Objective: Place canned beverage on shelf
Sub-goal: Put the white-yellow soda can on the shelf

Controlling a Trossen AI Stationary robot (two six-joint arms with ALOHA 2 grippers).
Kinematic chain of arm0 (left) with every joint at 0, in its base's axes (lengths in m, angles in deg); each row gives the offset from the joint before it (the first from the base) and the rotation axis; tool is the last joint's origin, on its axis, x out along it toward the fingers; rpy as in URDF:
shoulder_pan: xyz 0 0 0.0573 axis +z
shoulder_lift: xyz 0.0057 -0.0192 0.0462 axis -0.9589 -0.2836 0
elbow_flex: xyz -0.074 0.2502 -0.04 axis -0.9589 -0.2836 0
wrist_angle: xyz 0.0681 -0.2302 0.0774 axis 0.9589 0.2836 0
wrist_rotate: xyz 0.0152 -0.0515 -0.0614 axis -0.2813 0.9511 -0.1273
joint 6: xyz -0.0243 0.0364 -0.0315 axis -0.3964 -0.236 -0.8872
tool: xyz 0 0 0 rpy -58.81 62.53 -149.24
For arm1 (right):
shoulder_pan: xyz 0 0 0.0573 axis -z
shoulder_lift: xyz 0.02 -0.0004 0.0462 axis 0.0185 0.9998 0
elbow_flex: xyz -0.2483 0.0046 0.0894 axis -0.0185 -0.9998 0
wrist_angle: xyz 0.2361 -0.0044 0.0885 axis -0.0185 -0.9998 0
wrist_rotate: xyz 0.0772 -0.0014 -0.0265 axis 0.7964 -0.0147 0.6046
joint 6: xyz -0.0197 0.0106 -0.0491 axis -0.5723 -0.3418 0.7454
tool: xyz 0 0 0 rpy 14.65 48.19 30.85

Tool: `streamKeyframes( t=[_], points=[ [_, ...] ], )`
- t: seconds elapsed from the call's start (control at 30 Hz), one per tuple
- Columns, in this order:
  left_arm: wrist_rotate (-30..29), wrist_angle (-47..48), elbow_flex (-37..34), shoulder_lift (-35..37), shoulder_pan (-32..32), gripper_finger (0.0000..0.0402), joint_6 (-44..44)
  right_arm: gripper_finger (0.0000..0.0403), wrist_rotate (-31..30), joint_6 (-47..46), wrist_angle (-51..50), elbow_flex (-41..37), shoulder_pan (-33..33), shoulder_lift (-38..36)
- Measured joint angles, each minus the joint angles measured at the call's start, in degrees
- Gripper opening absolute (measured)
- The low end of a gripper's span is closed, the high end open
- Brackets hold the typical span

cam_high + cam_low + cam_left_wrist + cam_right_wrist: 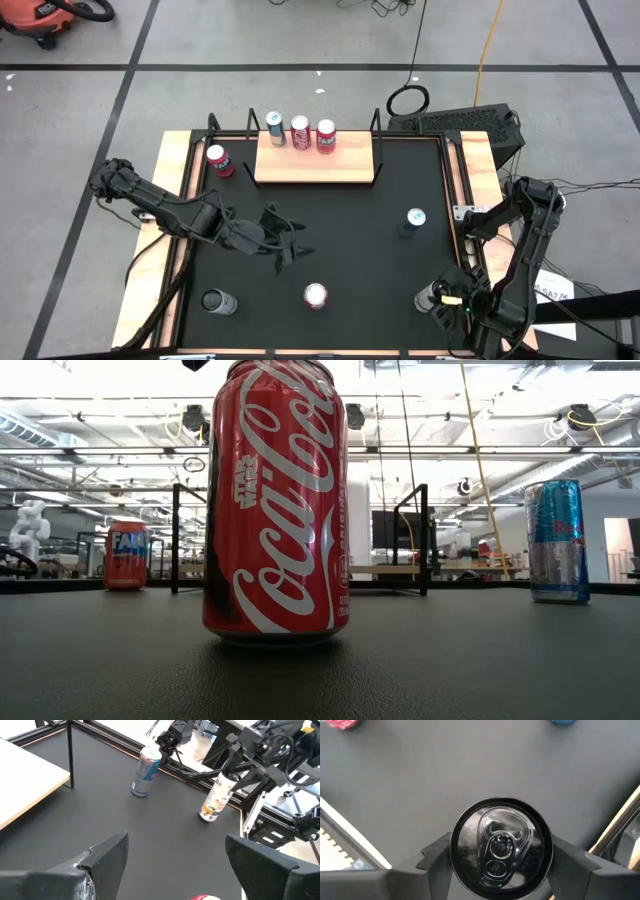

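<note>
The shelf, a light-wood board with black corner rods, lies at the table's far middle with three cans standing on it. In the near right corner a white can stands upright on its base, and my right gripper is over it, shut on it. My left gripper hangs open above the table's middle left, nothing between its fingers. A red cola can stands near the front edge, and a blue can stands at the right. My right gripper pinches the white can between its two fingers, one on each side of the upper wall just under the top rim. The fingers come from above, pointing steeply down. The can stands upright with its base on the table.
A red-and-blue can stands on the table left of the shelf. A light grey can stands at the near left. The table's wooden edge runs close beside the right arm. Open black tabletop lies between the shelf and the near cans.
</note>
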Motion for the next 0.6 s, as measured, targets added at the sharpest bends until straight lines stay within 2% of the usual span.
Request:
streamKeyframes(
  t=[0.13,0.3,0.43,0.6],
  points=[
    [0.03,-0.01,0.00,0.09,1.06,0.0331,3.02,0.0237,-0.35,6.46,-5.87,4.45,2.16,-0.74],
    [1.39,-0.04,0.00,0.46,4.88,0.0331,3.32,0.0238,-5.52,18.84,-8.43,9.79,8.52,-3.34],
    [3.81,0.03,0.00,0.64,7.74,0.0331,4.05,0.0238,-9.07,31.72,-8.31,13.20,15.92,-6.73],
    [6.80,0.11,0.00,1.07,10.93,0.0331,8.85,0.0238,-9.63,49.65,-7.50,17.04,27.32,-10.18]
  ],
)
